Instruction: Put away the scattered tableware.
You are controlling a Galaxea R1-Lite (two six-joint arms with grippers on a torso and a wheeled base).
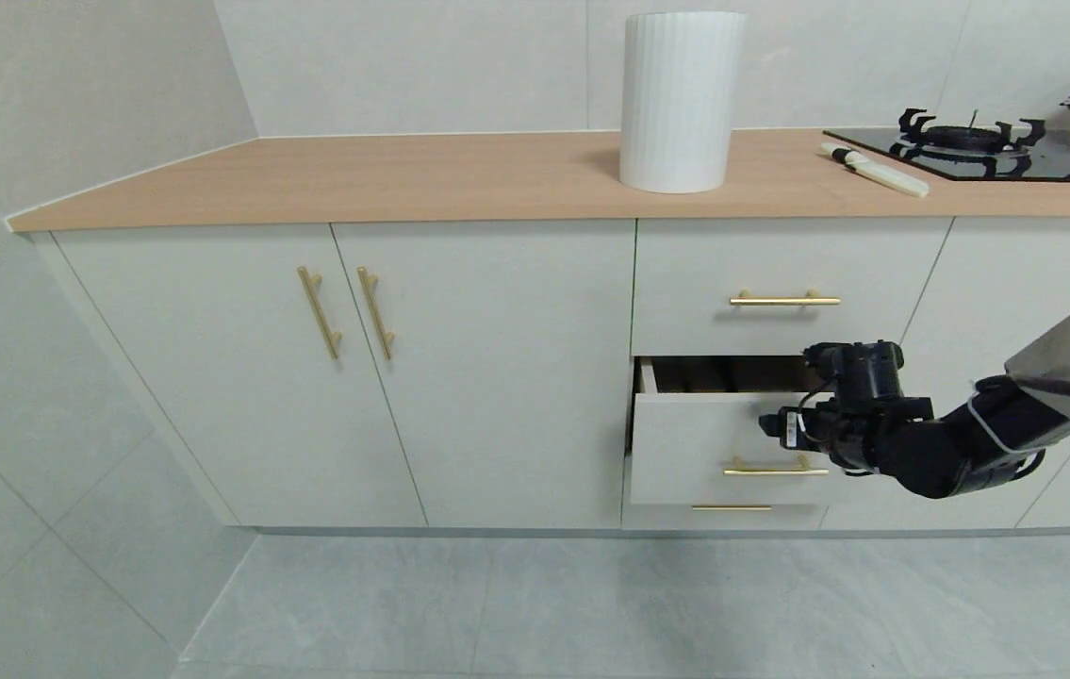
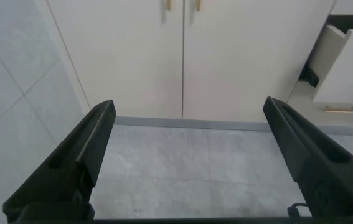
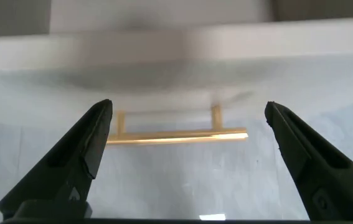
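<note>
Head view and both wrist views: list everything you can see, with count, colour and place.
countertop: 1, light wood, atop the cabinets
container: 1, white, ribbed, upright on the countertop
knife: 1, cream with a dark band, on the countertop beside the hob
hob: 1, black, at the countertop's right end
cabinet doors: 2, pale grey, gold handles, under the countertop at left
top drawer: 1, pale grey, shut
middle drawer: 1, pale grey, pulled partly open
bottom drawer: 1, pale grey, lowest
floor: grey tiles
left gripper: 1, black, open, low over the floor, facing the cabinet doors
right gripper: 1, black, open, before the middle drawer's gold handle
</note>
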